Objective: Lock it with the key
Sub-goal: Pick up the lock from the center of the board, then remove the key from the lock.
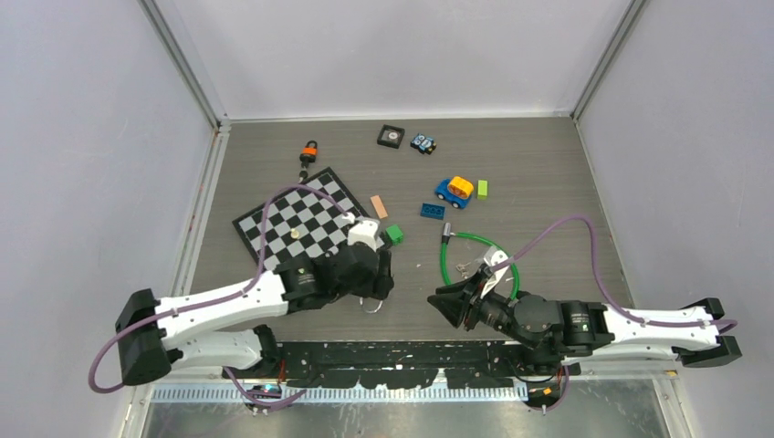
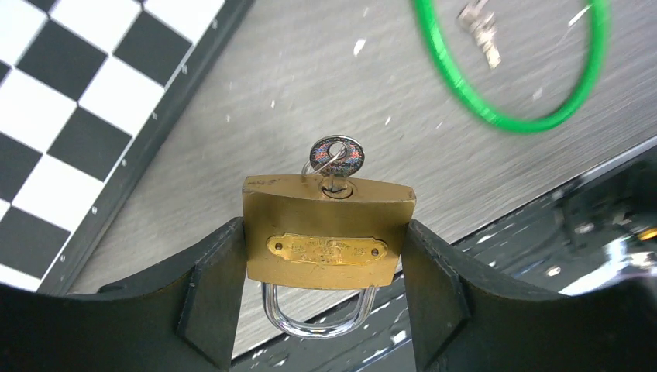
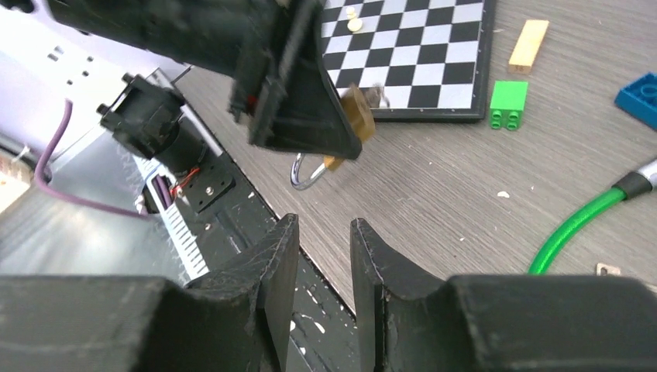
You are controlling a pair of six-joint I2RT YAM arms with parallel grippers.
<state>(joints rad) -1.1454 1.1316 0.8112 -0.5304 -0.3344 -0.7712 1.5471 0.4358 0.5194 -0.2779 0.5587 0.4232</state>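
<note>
My left gripper (image 2: 324, 260) is shut on a brass padlock (image 2: 325, 240), one finger pressed to each side of its body, well above the table near its front edge. A silver key (image 2: 336, 159) stands in the keyhole, pointing away from the wrist. The steel shackle (image 2: 318, 318) points back toward the arm bases. In the top view the left gripper (image 1: 376, 278) is left of centre. My right gripper (image 1: 444, 303) faces it from the right, a short way off. In the right wrist view the padlock (image 3: 358, 116) shows ahead of the right gripper (image 3: 321, 232), which is open and empty.
A chessboard (image 1: 301, 224) lies behind the left gripper. A green cable loop (image 1: 475, 260) with small keys (image 1: 465, 267) inside it lies behind the right gripper. A green block (image 1: 394, 234), blue brick (image 1: 433, 211), toy car (image 1: 454, 190) and an orange padlock (image 1: 310, 151) sit farther back.
</note>
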